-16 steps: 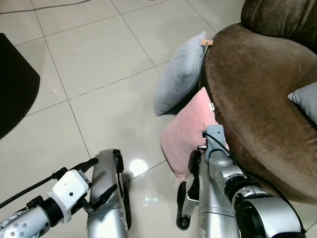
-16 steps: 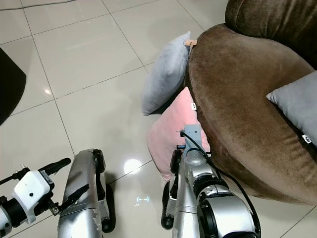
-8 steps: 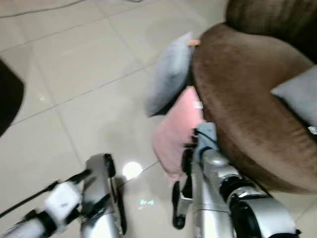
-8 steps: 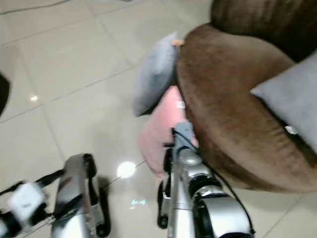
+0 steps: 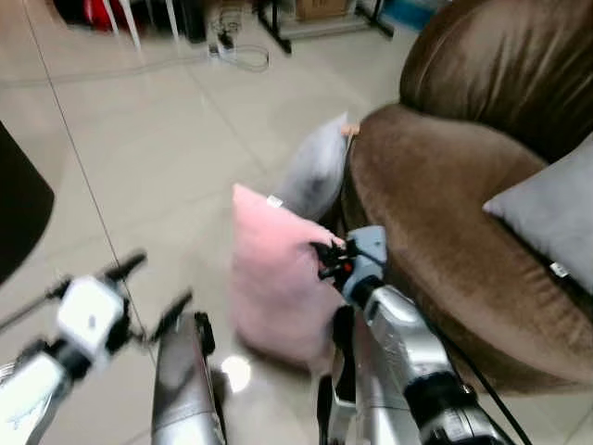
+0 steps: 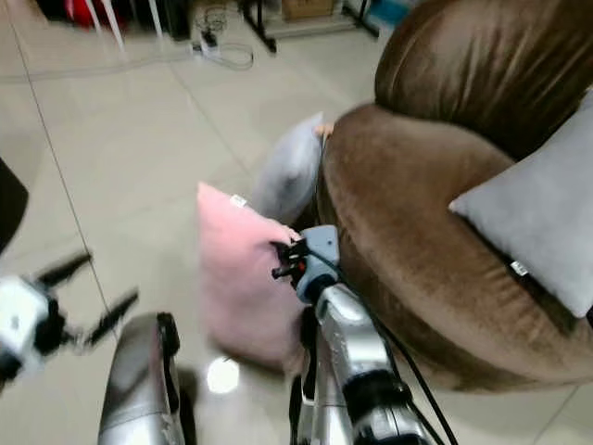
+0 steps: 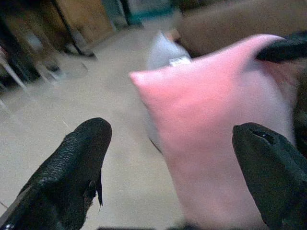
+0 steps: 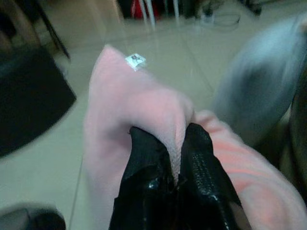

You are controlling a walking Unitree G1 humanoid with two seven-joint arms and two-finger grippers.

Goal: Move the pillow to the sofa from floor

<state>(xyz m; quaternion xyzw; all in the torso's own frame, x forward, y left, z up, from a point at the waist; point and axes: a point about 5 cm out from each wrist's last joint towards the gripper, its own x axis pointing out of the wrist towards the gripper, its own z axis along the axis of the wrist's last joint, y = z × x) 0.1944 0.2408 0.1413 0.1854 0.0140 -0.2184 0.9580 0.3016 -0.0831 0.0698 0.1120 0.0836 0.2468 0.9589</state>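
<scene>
Beside the brown sofa point(image 5: 435, 213): pink pillow point(image 5: 273, 278) pinched by its edge in the closed right claw point(image 8: 172, 163), apparently clear of the floor point(image 5: 139, 158). Left claw point(image 7: 172, 163) spread wide, empty. Placement on the seat left.

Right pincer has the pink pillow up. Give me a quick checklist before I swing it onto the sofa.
1. Right pincer shut on pink pillow: ok, fabric pinched between its fingers.
2. Pillow off the floor: cannot tell, its lower edge is blurred.
3. Bare sofa seat to land on: ok.
4. Grey pillow leaning against the sofa front near the path: not ok, watch it.
5. Left pincer open, apart from the pillow: ok.
</scene>
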